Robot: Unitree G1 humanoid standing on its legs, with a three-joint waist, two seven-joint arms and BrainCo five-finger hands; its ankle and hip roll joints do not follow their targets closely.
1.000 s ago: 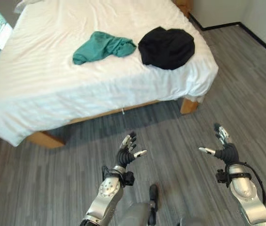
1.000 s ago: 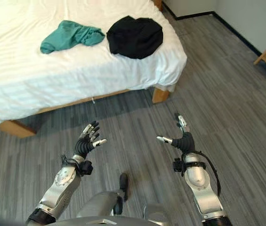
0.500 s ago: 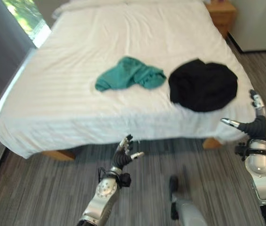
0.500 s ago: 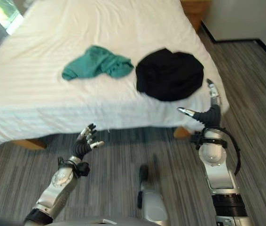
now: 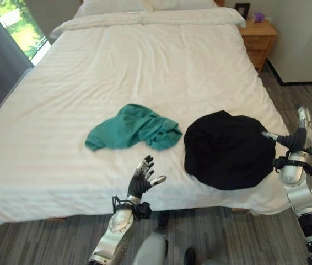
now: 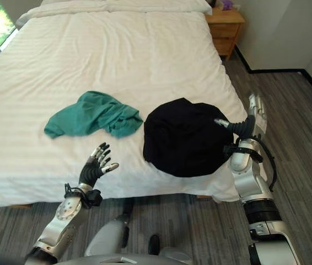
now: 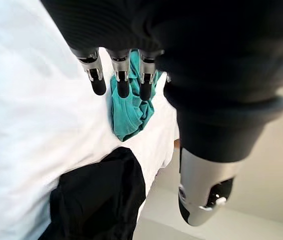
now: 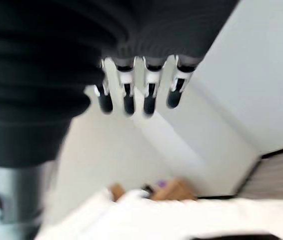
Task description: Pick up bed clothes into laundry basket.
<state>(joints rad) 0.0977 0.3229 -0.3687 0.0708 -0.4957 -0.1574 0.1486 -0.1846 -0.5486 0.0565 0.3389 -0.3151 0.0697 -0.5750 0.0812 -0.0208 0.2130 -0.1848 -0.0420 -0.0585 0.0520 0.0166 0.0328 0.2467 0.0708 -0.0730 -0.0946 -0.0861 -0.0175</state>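
1. You have two garments lying on the bed [image 5: 62, 110], both near its foot edge: a crumpled green garment [image 5: 134, 128] and, just beside it on your right, a black garment [image 5: 226, 149] bunched into a rounded heap.
2. The two garments lie close together but you can see a strip of white sheet between them.
3. Your left hand [image 5: 143, 179] is raised over the foot edge of the bed, near the green garment and not touching it. Its fingers are straight and spread, thumb out to the side, holding nothing.
4. Your right hand [image 6: 249, 120] is at the right-hand side of the bed, right next to the black garment. Its fingers point forward, straight and apart, with the thumb reaching toward the cloth; it grips nothing.
5. In the left wrist view you see the straight fingertips [image 7: 123, 84] with the green garment and the black one past them on the sheet.
6. A wooden nightstand [image 5: 258, 38] stands by the head of the bed on the right, with pillows [image 5: 145, 4] across the top.
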